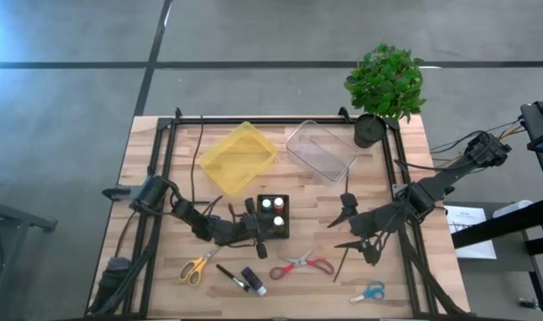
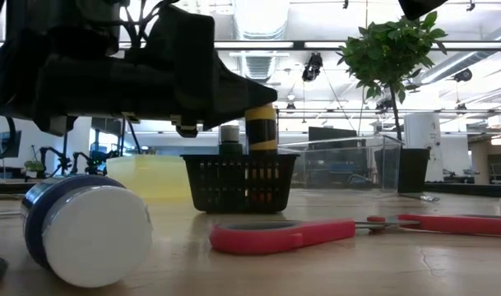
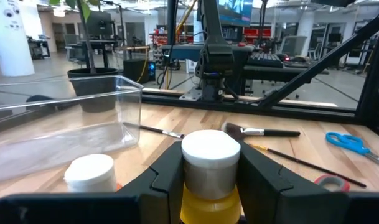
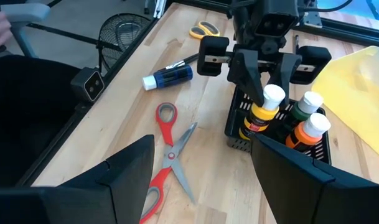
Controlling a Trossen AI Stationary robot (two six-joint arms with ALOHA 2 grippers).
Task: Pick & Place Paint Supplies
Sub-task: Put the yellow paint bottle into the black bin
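Two dark arms crowd the high view, with the left end effector (image 1: 256,225) beside the black mesh basket (image 1: 273,217). Left wrist view: it clamps the yellow white-capped paint bottle (image 3: 210,174). Right wrist view: right end effector (image 4: 201,165) gapes wide, empty, above the red-handled scissors (image 4: 166,158).

Both arms are presenting as matte black, built from slim tubular links joined by bulkier cylindrical joint housings. The left arm (image 1: 186,214) is carrying a rounded base housing with a lighter grey cap. The right arm (image 1: 431,183) is trailing thin dark cables, with an orange strand showing near its outer joint. The left claw (image 4: 264,78) is showing a boxy black body, two rectangular side blocks (each bearing a small pale fastener) and two tapering black fingers (image 3: 164,177). The right claw (image 4: 201,180) is displaying broad, flat, wedge-shaped black fingers with crisp angular edges.
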